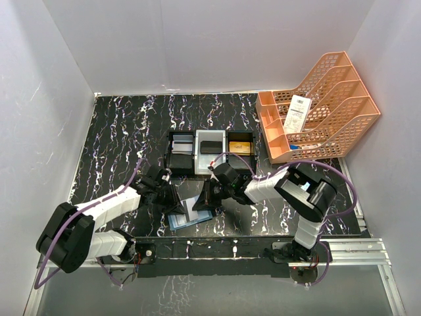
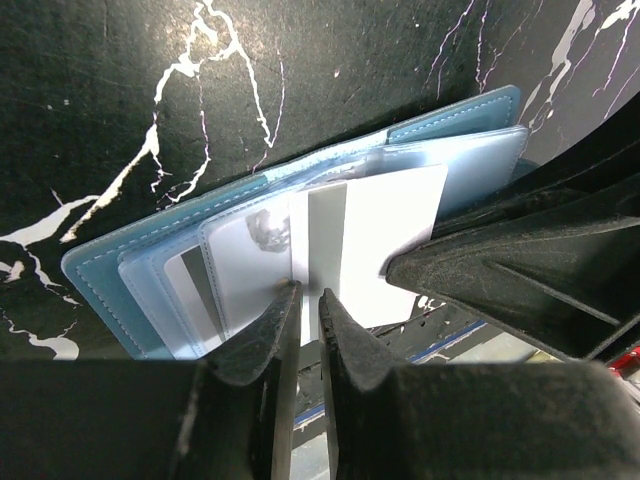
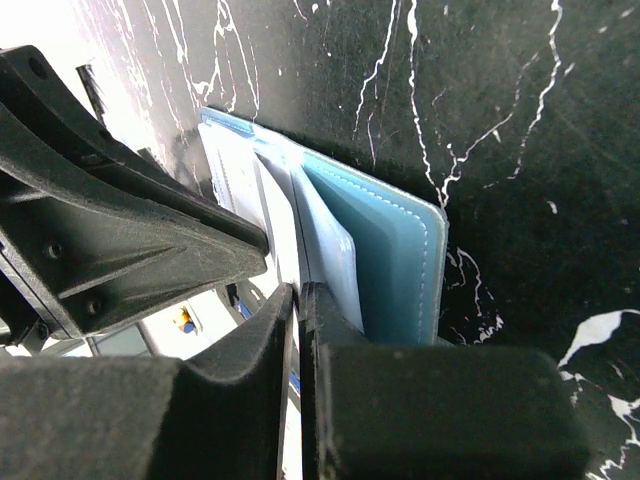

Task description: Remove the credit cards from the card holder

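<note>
At the near edge of a black marbled table (image 1: 118, 145), the teal wallet (image 1: 179, 222) lies open and flat, cover down, its pale clear pockets facing up, with both grippers lowered over it. The left gripper (image 2: 303, 296) has its fingers drawn almost together on the near edge of a white card (image 2: 385, 225) with a grey stripe. The card sticks partly out of a pocket. The right gripper (image 3: 298, 292) sits at the wallet's other side with its jaws pressed together at the edge of the inner leaves. Whether a leaf is caught between them cannot be told. From above, the two grippers stand close together, the left (image 1: 174, 201) over the wallet's left part and the right (image 1: 207, 201) over its right.

Just behind them is a three-compartment tray (image 1: 168, 155). A greyish card (image 1: 182, 149) lies in its left section, a black card (image 1: 212, 146) in the middle and a gold card (image 1: 241, 146) in the right. An orange rack (image 1: 322, 105) at the far right holds a white barcoded slip (image 1: 299, 112).
</note>
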`<state>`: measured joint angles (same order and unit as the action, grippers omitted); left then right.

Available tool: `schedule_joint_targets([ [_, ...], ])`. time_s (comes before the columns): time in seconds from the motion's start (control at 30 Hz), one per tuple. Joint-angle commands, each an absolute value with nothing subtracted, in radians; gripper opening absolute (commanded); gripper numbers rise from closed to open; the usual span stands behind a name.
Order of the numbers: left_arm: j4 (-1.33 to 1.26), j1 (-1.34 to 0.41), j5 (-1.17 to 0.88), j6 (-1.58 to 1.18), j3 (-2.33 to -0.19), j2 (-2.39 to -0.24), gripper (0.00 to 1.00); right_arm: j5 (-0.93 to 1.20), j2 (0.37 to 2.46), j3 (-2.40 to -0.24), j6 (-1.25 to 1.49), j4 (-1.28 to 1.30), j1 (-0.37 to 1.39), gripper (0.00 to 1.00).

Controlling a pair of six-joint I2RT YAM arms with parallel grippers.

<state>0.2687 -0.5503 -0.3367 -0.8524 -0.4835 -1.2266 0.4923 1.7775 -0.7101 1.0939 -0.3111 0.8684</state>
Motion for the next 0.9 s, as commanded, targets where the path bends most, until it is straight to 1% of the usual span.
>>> schedule_joint_targets([
  [0.0,0.334,-0.557,-0.290,-0.838,-0.453,-1.220,0.13,0.448,1.747,-0.711,1.078,-0.299,0.873,0.03],
  [0.17,0.333,-0.557,-0.296,-0.829,-0.457,-1.218,0.12,0.458,1.702,-0.686,1.095,-0.305,0.872,0.03],
  [0.3,0.335,-0.555,-0.292,-0.822,-0.473,-1.220,0.13,0.458,1.688,-0.671,1.120,-0.345,0.873,0.06],
  [0.6,0.339,-0.555,-0.305,-0.805,-0.490,-1.231,0.12,0.453,1.715,-0.710,1.138,-0.345,0.873,0.25],
  [0.7,0.338,-0.557,-0.305,-0.804,-0.485,-1.231,0.12,0.444,1.729,-0.728,1.137,-0.335,0.874,0.26],
  [0.87,0.345,-0.556,-0.305,-0.798,-0.488,-1.229,0.12,0.453,1.735,-0.730,1.133,-0.353,0.877,0.25],
])
